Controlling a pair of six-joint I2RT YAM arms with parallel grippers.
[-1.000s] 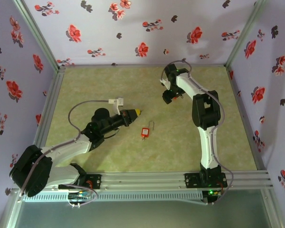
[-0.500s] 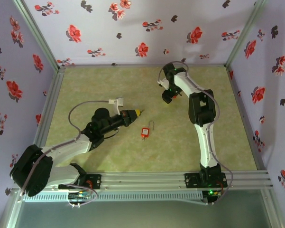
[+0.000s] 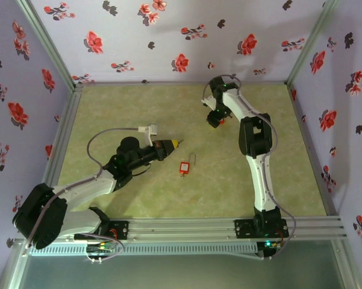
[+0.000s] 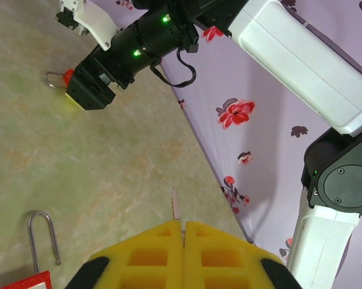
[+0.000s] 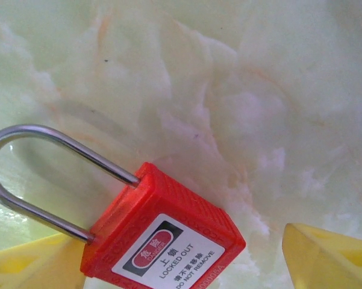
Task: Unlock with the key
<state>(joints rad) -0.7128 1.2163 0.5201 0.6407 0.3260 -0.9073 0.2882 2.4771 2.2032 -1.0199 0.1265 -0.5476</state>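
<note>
Left hand [image 4: 183,226] is nearest, well above the bench [image 3: 108,102] a bit left of centre and toward the near edge. It's clamped fully shut on the key [image 4: 175,206]. The blade sticks out past the yellow fingertips, clear of the surface and pointing toward the right wall.

Near padlock [image 3: 184,167] is just beside that hand on its right, roughly mid-bench. It has a red body and lies flat, with the steel shackle toward the far edge. Key tip and padlock are apart, no contact. Can't tell if that shackle is latched.

Right hand [image 3: 213,119] is further back, right of centre and close to the far edge, pointing down at the bench. Jaws are wide open and gripping nothing.

Far padlock [image 5: 162,241] lies flat on the bench between those jaws, white "LOCKED OUT" label facing up. Both shackle legs run into the red body. In the right wrist view one yellow finger [image 5: 331,256] stands clearly off the body with bare bench between. The other is at the shackle end, and contact can't be told.
</note>
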